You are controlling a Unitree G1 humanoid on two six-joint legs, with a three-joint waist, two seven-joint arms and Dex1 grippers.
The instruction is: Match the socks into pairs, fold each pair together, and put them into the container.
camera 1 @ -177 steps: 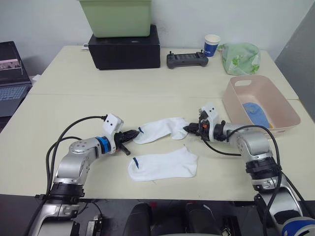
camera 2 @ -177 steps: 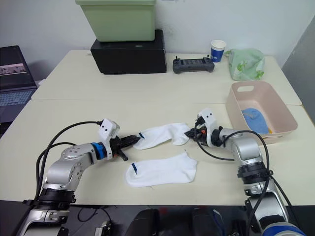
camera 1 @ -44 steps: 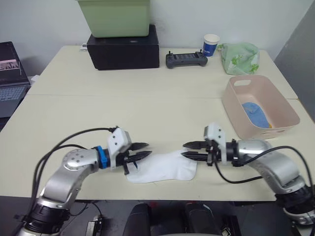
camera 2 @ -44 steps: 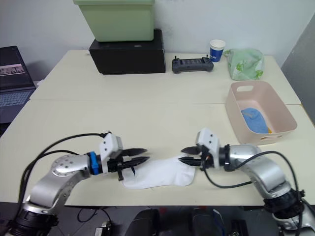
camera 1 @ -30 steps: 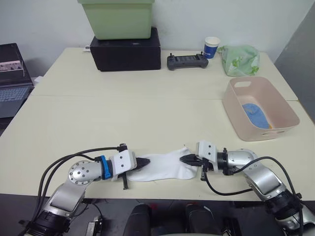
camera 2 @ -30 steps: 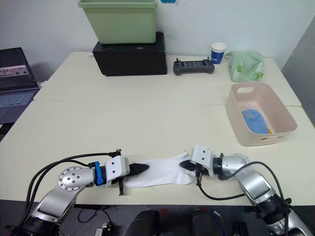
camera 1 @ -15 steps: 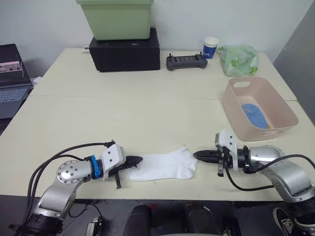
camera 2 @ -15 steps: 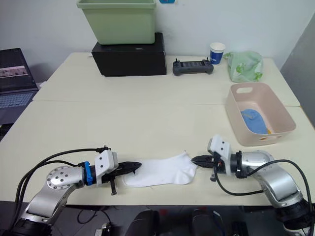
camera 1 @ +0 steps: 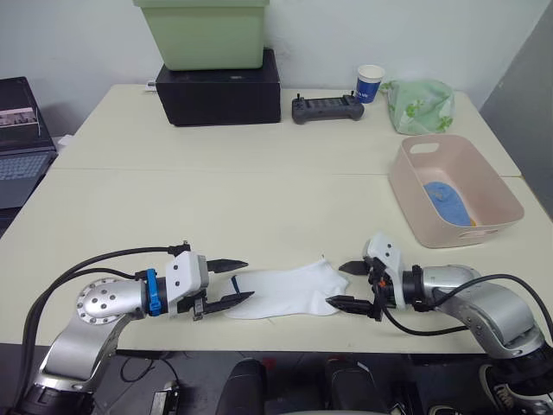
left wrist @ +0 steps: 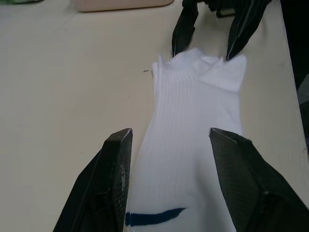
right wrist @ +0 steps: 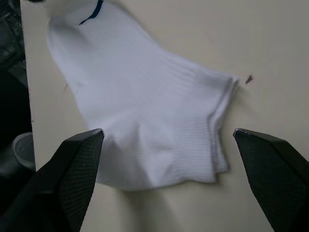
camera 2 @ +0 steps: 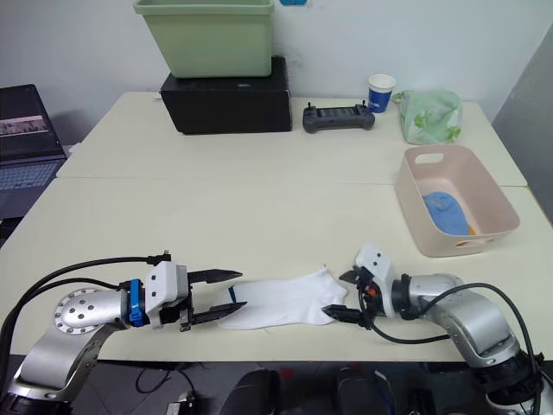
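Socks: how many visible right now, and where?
3 at least: white socks stacked on the table's near edge, seemingly two layers by the doubled cuff, between both open grippers; one blue sock in the pink container. More may be hidden.

Cream table (camera 1: 259, 199) – white socks (camera 1: 289, 291) (stacked), pink tub (camera 1: 415, 203), black box (camera 1: 220, 91)

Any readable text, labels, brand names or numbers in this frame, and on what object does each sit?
None can be read.
paper cup: blue band with a mark, too small to read.
laptop: screen content too blurred to read.
white socks: a dark blue stripe, no lettering.
handheld controller: no legible label.
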